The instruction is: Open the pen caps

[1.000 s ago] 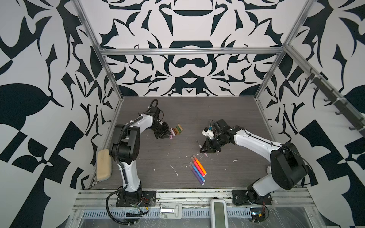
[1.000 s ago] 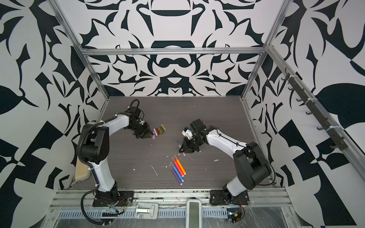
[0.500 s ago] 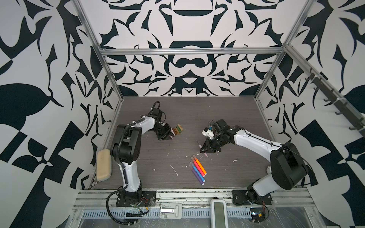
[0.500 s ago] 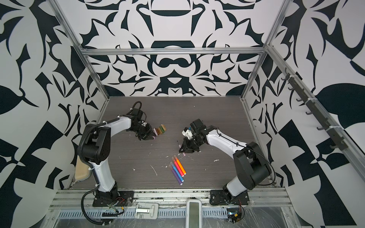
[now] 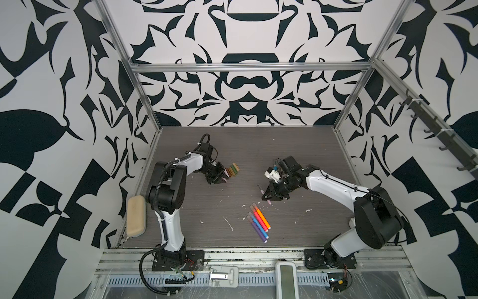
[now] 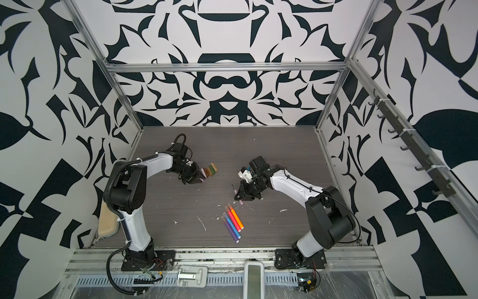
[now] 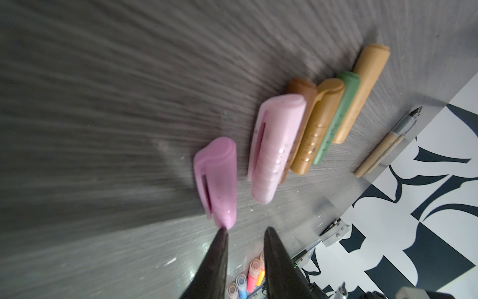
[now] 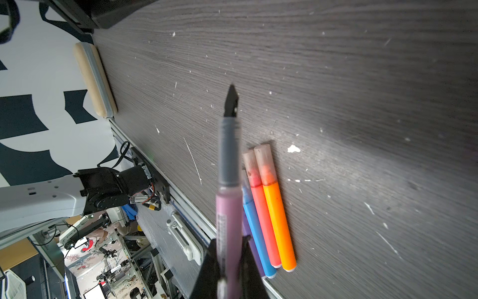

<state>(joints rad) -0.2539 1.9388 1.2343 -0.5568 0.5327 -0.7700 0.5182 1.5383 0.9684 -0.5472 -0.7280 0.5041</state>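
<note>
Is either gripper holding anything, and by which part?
Right gripper grips the uncapped lilac pen by its barrel, nib free. Left gripper holds nothing; fingers open beside a pink cap.

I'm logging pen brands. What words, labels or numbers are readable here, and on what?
None can be read.
Pink pen: printed strip on the barrel, too blurred.
Pale pink cap: raised marks, too blurred.
Tan cap next to it: raised marks, too blurred.

Paired high overviews of table (image 5: 196,202); wrist views close, low.
</note>
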